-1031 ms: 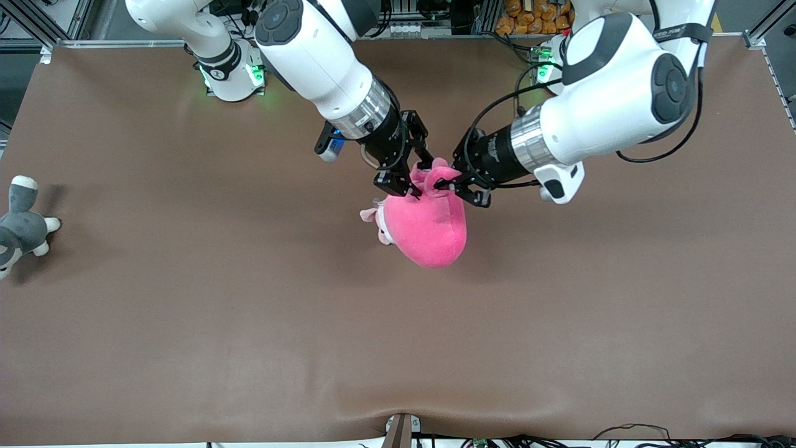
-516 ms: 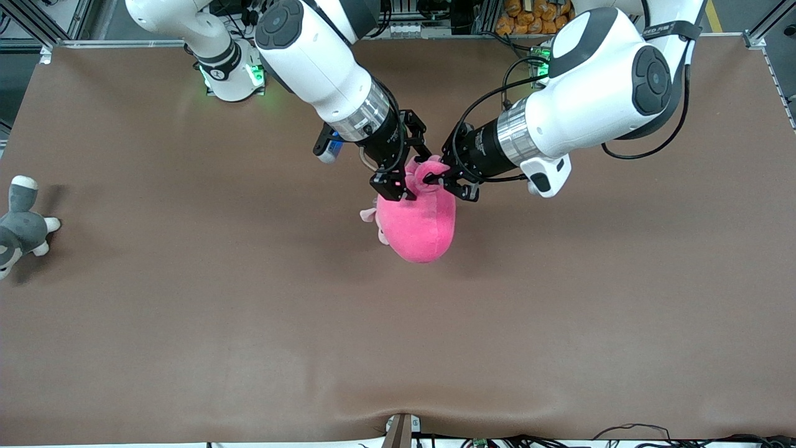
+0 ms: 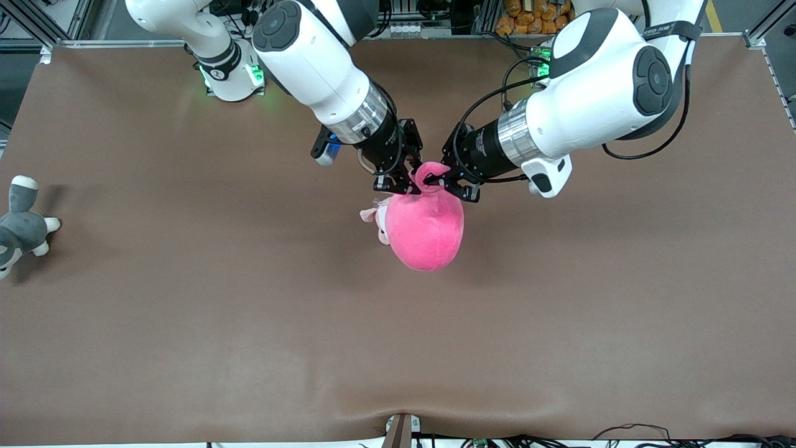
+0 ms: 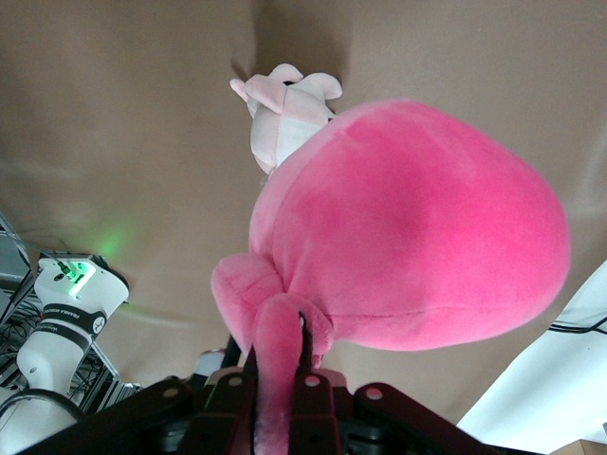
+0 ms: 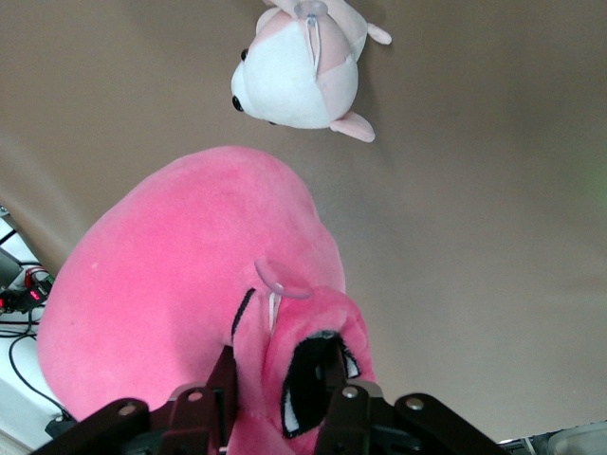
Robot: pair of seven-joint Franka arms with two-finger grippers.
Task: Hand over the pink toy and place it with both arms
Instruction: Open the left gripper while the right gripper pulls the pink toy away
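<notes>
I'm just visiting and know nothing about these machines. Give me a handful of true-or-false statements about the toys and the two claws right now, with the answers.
1. The pink toy hangs in the air, clear of the table. True.
2. Only the left gripper is pinching the pink toy. True: the right gripper is still closing on one of its eye stalks.
3. A small puppy plush lies on the table under the pink toy. True.
4. The husky plush sits right beside the pink toy. False: it lies apart, at the right arm's end of the table.
5. The left gripper is wide open. False: it is shut on a stalk.
</notes>
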